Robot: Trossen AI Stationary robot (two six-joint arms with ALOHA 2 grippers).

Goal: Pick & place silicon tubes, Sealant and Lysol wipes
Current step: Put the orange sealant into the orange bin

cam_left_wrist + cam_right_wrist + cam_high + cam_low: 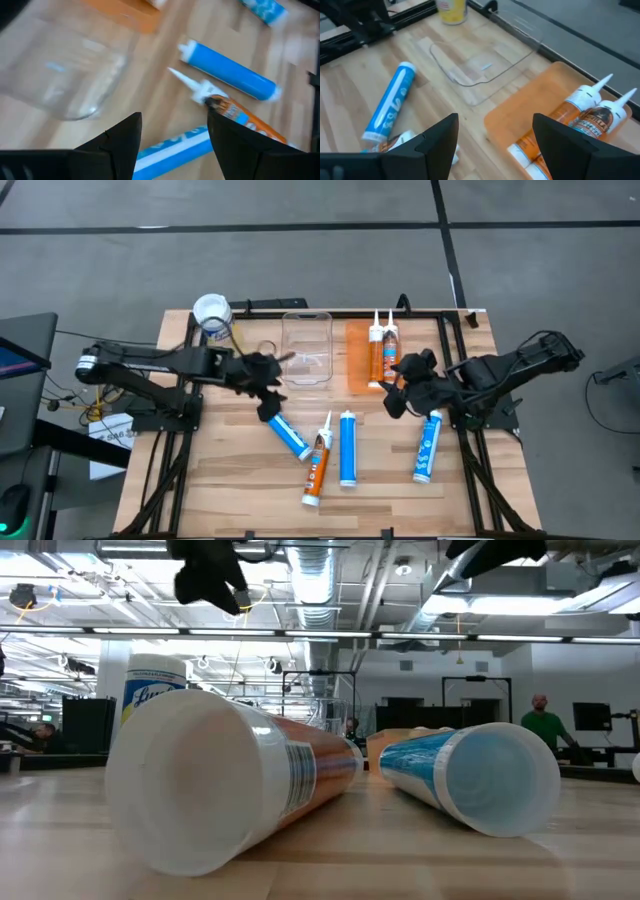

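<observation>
Three blue tubes (290, 436) (347, 448) (428, 446) and one orange tube (318, 466) lie flat on the wooden table. Two more orange tubes (382, 350) lie in the orange tray (358, 362). The Lysol wipes canister (212, 314) stands upright at the far left. My left gripper (266, 388) is open and empty, above the far end of the leftmost blue tube (172, 150). My right gripper (402, 390) is open and empty, beside the orange tray's near right corner (530, 125).
A clear plastic tray (307, 346) sits between the canister and the orange tray. A black frame (330, 310) runs along the far edge and down both sides. In the low view the orange tube (230, 785) and a blue tube (470, 775) lie close to the near edge.
</observation>
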